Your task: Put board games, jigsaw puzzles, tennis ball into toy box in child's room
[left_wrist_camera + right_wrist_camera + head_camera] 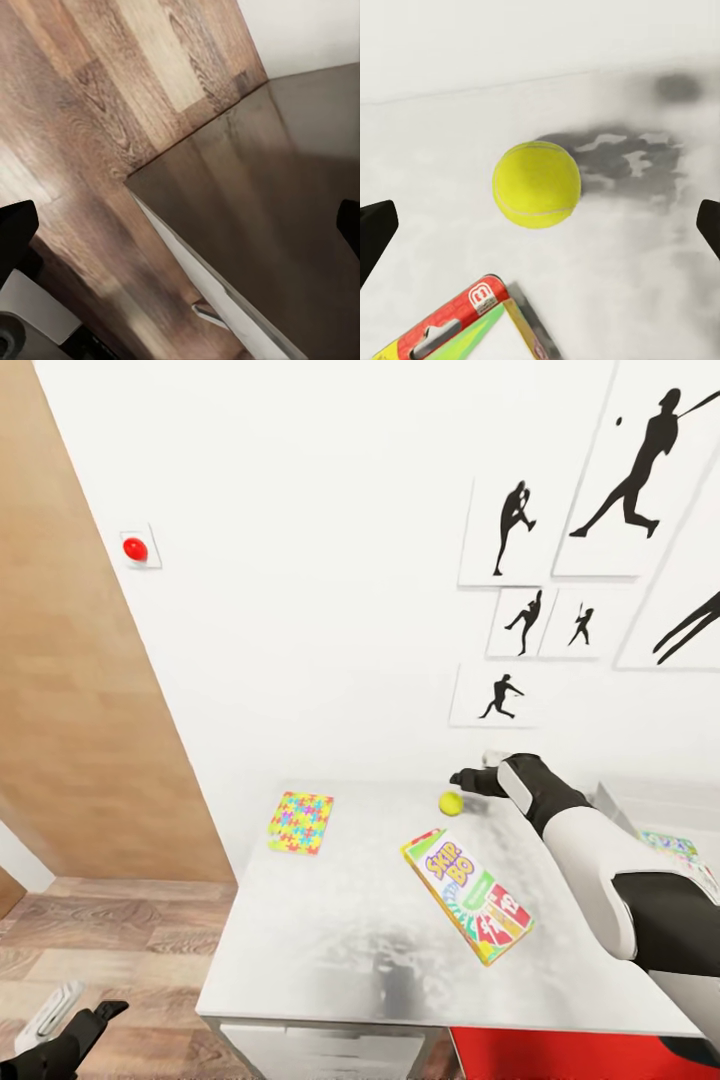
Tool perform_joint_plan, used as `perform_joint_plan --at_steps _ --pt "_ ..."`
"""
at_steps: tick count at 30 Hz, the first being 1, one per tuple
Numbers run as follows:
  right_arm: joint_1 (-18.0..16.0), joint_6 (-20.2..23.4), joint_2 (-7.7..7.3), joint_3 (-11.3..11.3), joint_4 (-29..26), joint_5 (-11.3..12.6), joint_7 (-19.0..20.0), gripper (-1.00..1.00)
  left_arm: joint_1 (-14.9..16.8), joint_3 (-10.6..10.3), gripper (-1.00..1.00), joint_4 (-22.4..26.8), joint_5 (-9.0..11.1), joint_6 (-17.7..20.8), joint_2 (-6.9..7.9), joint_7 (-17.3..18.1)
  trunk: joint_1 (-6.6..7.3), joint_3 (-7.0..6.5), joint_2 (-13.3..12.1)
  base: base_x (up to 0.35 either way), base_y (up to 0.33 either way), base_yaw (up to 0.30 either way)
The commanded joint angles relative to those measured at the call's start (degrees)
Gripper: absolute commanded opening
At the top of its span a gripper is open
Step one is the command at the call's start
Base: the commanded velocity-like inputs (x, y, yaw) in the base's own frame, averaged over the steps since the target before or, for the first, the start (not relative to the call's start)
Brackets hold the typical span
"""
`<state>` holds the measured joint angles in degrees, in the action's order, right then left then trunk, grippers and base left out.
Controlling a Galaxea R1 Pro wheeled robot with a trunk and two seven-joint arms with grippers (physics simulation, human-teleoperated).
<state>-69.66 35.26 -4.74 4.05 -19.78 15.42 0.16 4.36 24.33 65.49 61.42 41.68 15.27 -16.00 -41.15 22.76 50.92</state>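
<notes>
right end effector (466, 779) spread wide — beside tennis ball (451, 803)

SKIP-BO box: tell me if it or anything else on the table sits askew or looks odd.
The SKIP-BO box lies flat but turned diagonally to the table edges. The jigsaw puzzle and tennis ball look undisturbed. Nothing is spilled or damaged.

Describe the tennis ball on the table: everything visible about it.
The tennis ball is small, round and yellow-green, with a pale curved seam and a matte, felt-like look. It rests on the glossy pale table near the wall, apart from the SKIP-BO box, whose corner lies nearby. The right gripper hovers beside it with jaws spread wide, not touching. In the right wrist view the ball sits centred between the fingertips.
</notes>
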Motion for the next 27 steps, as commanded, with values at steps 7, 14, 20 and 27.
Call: perform_joint_plan --at_steps 7,14,20,27 --pt "-0.02 0.15 0.13 0.43 0.11 0.19 0.02 1.0 0.04 0.05 1.0 -1.13 0.72 -1.12 0.02 0.32 -1.55 1.98 2.88 0.0 0.0 0.0" --pt "0.03 -4.93 0.31 0.39 0.21 -3.53 -0.07 1.0 0.04 -0.06 1.0 -1.09 1.05 -1.51 -0.09 0.51 -3.09 3.88 5.69 0.0 0.0 0.0" --pt "-0.02 -8.81 0.27 0.25 0.56 -7.35 -0.01 1.0 0.04 -0.07 1.0 -0.95 1.16 -1.53 -0.09 0.48 -4.4 5.51 8.09 0.0 0.0 0.0" --pt "-0.02 -9.45 0.33 0.04 0.41 -7.78 0.08 1.0 0.04 -0.07 1.0 -1.05 1.15 -1.52 -0.06 0.44 -5.94 7.35 10.9 0.0 0.0 0.004"
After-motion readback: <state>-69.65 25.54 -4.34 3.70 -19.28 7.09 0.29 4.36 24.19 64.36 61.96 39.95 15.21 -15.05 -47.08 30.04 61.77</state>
